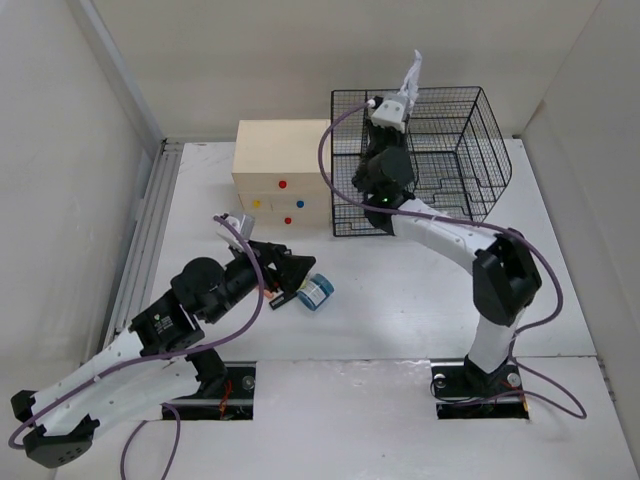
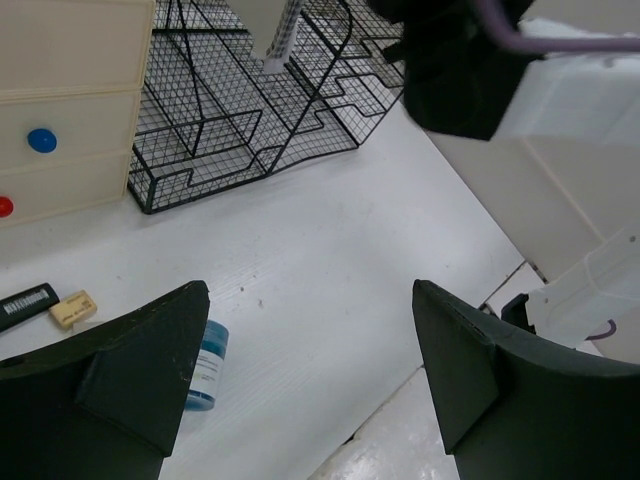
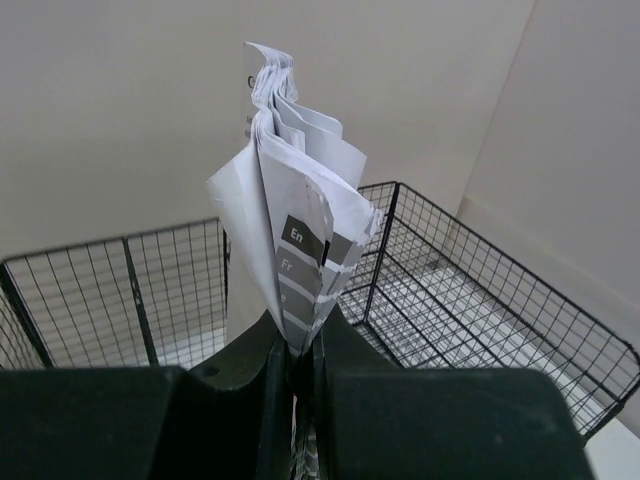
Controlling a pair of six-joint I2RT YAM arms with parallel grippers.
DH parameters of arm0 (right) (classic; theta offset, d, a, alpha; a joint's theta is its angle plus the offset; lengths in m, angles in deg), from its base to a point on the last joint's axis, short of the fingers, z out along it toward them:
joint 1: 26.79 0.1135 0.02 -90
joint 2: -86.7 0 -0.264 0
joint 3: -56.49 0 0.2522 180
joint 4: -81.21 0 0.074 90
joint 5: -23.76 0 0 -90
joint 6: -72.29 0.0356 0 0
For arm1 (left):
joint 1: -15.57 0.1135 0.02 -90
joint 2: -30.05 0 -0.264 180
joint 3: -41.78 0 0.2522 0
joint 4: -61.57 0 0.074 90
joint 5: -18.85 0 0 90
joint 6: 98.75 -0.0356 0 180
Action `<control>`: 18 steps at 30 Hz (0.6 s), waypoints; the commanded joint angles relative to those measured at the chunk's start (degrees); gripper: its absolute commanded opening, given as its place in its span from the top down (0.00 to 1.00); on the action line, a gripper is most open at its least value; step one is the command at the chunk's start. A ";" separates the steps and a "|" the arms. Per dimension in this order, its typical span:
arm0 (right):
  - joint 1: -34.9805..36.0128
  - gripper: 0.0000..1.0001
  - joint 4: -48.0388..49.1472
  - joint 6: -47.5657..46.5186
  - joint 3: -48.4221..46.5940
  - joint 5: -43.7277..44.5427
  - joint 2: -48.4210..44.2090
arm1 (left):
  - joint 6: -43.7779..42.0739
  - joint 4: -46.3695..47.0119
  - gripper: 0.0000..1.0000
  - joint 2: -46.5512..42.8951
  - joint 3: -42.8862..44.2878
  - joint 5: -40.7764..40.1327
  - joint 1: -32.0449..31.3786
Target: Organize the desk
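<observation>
Wall to wall between pale panels, a white bench (image 1: 400, 300), carrying everything. At its far right, a black wire rack (image 1: 455, 150). Over the rack, the right gripper (image 3: 300, 352), jaws clenched on a folded leaflet (image 3: 300, 220), long axis upright. Probably just a straight lowering left. Near left, the left gripper (image 2: 310, 335), jaws released, with a blue-labelled jar (image 2: 206, 362) just beside one finger. Clear only from the left wrist: a black marker (image 2: 25, 305) and an eraser (image 2: 73, 308).
</observation>
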 commanded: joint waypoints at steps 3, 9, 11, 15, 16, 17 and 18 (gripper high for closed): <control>-0.54 1.00 16.85 -6.08 3.45 -6.84 3.89 | 0.81 0.56 0.20 -2.18 -0.20 -1.11 0.12; -1.07 1.00 19.75 -4.42 6.62 -11.07 5.13 | 0.81 -0.66 0.20 -3.42 -1.25 -1.65 0.12; -1.60 1.00 19.75 -3.88 7.24 -11.60 5.74 | 1.33 -0.67 0.20 -3.42 -1.25 -1.65 0.12; -2.13 1.00 19.75 -0.55 7.85 -11.60 6.97 | 1.33 -0.67 0.20 -3.42 -1.78 -1.65 0.12; -2.13 1.00 19.05 0.07 7.85 -12.13 6.97 | 1.33 -0.67 0.20 -2.90 -1.78 -1.65 0.12; -2.74 1.00 18.44 0.86 7.85 -12.13 7.67 | 1.33 -0.67 0.20 -2.89 -1.78 -1.65 0.12; -2.74 1.00 17.30 1.65 7.85 -12.13 7.67 | 1.33 -0.67 0.20 -2.89 -1.78 -1.65 0.12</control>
